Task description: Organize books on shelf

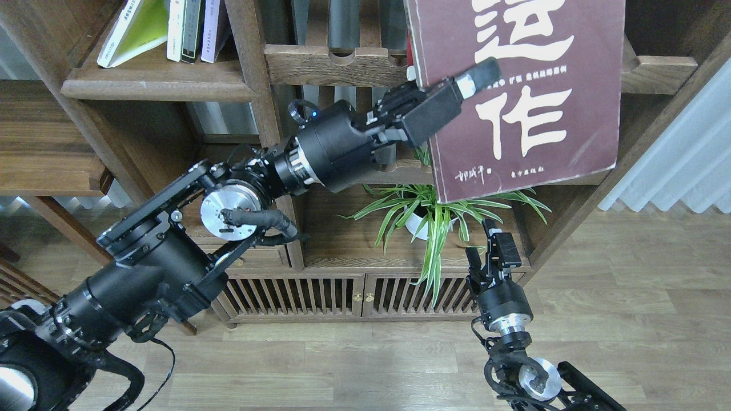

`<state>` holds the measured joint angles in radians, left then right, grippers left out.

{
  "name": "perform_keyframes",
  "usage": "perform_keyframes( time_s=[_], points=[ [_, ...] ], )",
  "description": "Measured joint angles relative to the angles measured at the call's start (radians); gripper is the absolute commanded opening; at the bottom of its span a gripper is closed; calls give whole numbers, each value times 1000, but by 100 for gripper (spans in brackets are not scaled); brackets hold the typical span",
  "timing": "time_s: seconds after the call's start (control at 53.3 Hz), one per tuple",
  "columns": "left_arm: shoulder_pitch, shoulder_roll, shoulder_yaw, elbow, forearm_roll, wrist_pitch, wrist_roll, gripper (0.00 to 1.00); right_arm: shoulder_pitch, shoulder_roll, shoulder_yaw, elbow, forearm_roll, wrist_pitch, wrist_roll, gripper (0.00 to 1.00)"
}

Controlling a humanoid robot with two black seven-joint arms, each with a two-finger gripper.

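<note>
My left gripper [478, 79] is shut on the left edge of the dark maroon book [548, 114] with big white characters. It holds the book upright and high, in front of the slatted rack at the top right. The book's top runs out of view. The yellow-green book [136, 28] leans on the solid dark-brown shelf [154, 87] at the top left, beside a few upright books [193, 28]. The red book is almost wholly hidden behind the maroon one. My right gripper [491, 251] points up below the maroon book, open and empty, clear of it.
A potted spider plant [429, 214] stands in the lower compartment under the book. The notched rail of the slatted rack [337, 64] lies just left of my left gripper. A low cabinet with slatted doors [320, 297] is below. White curtains [679, 154] hang at the right.
</note>
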<state>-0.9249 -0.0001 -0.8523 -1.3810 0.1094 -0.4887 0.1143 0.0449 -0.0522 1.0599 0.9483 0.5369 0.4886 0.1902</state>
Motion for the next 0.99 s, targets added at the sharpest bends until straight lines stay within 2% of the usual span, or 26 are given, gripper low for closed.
perform_keyframes(
  time_s=[0.394, 0.695, 0.995],
  points=[
    [-96, 0, -215, 0, 5, 0, 48, 3, 11, 0, -6, -13, -3, 0, -2, 94],
    [-103, 0, -355, 1, 5, 0, 116, 3, 39, 6, -12, -25, -3, 0, -2, 94],
    [-93, 0, -462, 1, 6, 0, 130, 3, 51, 13, -18, -26, -6, 0, -2, 94]
  ],
)
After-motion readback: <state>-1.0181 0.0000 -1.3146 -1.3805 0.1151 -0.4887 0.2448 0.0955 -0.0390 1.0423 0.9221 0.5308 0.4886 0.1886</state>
